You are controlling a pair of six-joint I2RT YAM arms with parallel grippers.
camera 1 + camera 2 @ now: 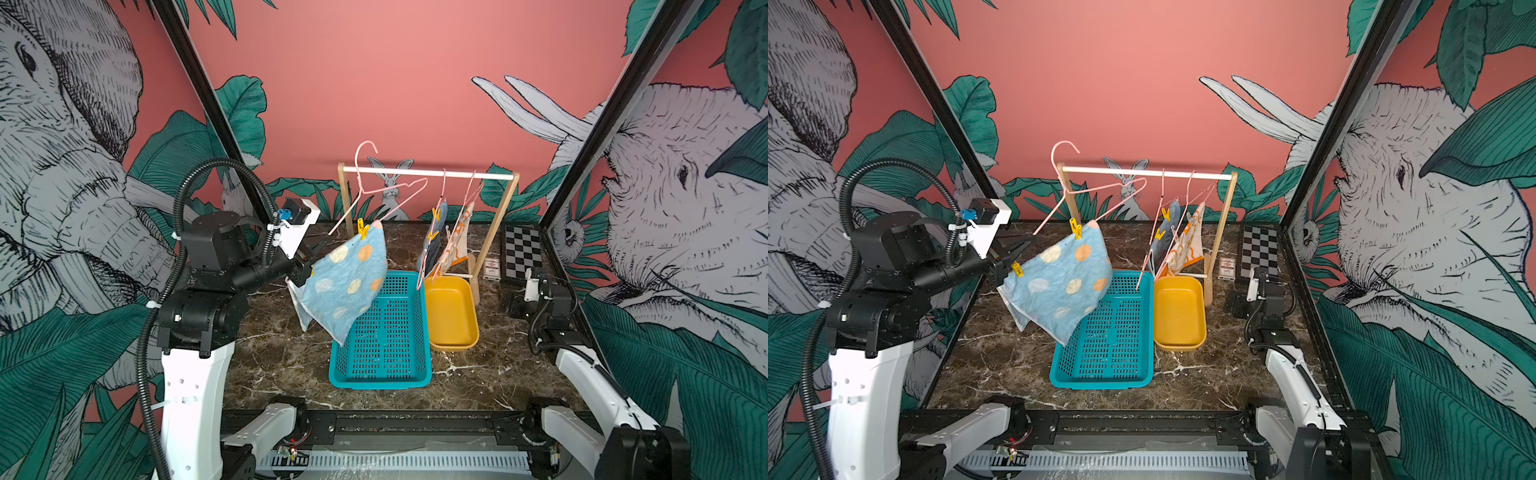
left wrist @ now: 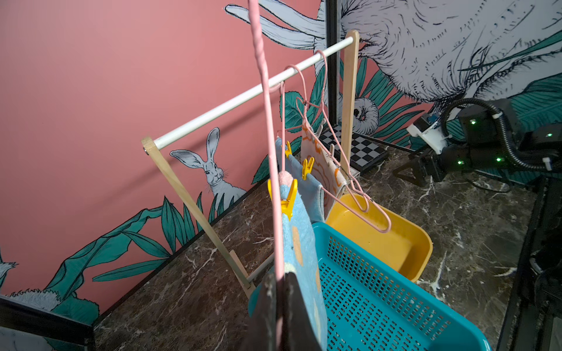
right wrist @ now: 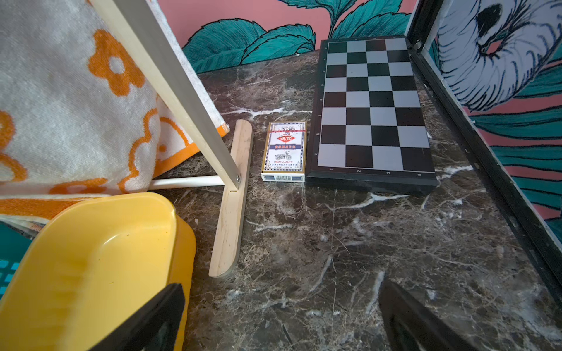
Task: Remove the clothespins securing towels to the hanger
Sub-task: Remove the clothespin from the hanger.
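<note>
— Which hand is carrying the pink hanger (image 2: 271, 152)?

— The left gripper (image 1: 1014, 258) is pinching its bottom wire at the near-left end. The jaws are shut on the wire, with a corner of the spotted light-blue towel (image 1: 1059, 282) bunched there. The hook is sitting above the wooden rail (image 1: 1142, 172), seemingly off it, and the towel is hanging over the teal basket (image 1: 1100, 380).

— And the pins?

— One yellow clothespin (image 1: 1075, 229) is biting the wire near its middle, with its long axis nearly upright and its handles pointing up. A second yellow clothespin (image 1: 1017, 269) is sitting right against the left fingers.

— Who is taking them?

— I'm judging the right gripper (image 3: 282, 316) is the free one. It is lying low over the marble table (image 1: 1000, 353) at the far right, jaws wide and empty. The upright pin is lying up and to its left, beyond the yellow tub (image 1: 1179, 345) and the basket. So the arm is facing a long rising reach, then a squeeze on the handles from above.
</note>
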